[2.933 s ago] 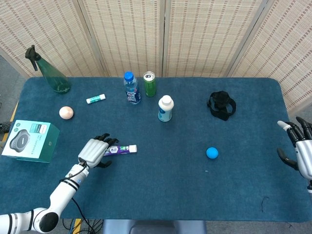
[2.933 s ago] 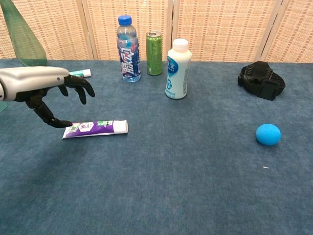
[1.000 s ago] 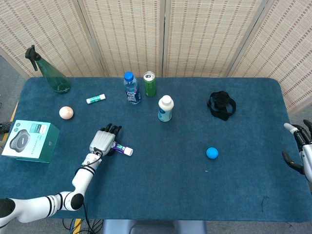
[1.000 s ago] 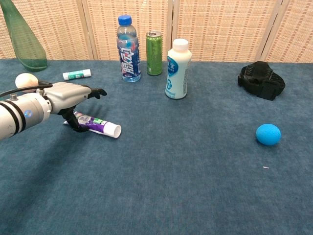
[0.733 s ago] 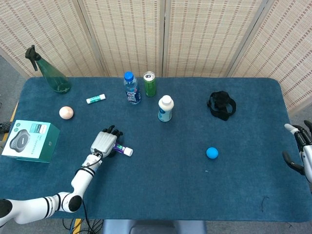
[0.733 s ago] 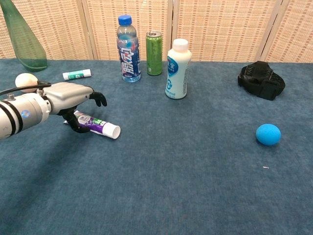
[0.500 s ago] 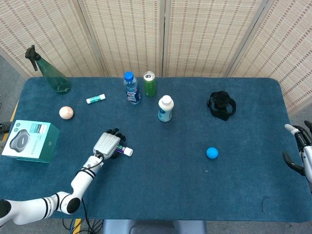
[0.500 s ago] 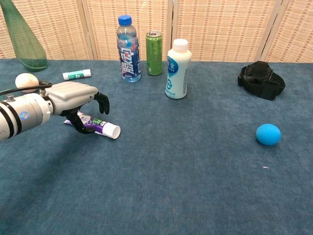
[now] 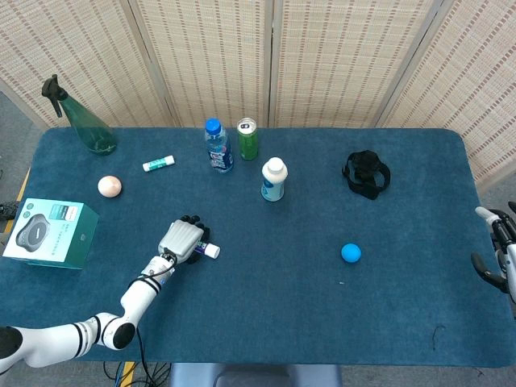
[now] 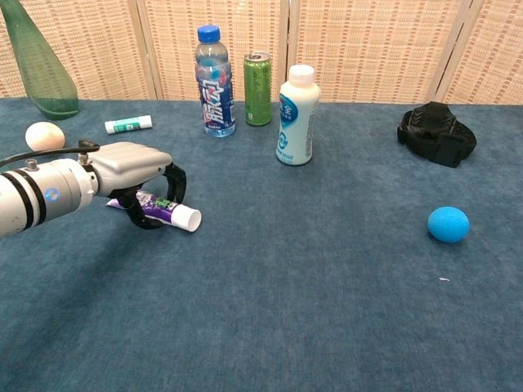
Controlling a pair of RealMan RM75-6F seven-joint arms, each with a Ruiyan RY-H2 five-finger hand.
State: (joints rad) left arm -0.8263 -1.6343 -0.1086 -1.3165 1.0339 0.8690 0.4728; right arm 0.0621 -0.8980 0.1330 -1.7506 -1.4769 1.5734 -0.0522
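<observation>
purple toothpaste tube point(image 10: 167, 211) | left hand point(image 10: 139, 173) curled around it | on table

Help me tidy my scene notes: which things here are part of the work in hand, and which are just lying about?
In hand:
- left hand, fingers curled over the toothpaste tube

Lying about:
- water bottle
- green can
- white bottle
- blue ball
- black strap
- glue stick
- egg
- spray bottle
- box
- right hand, open at the table edge
</observation>
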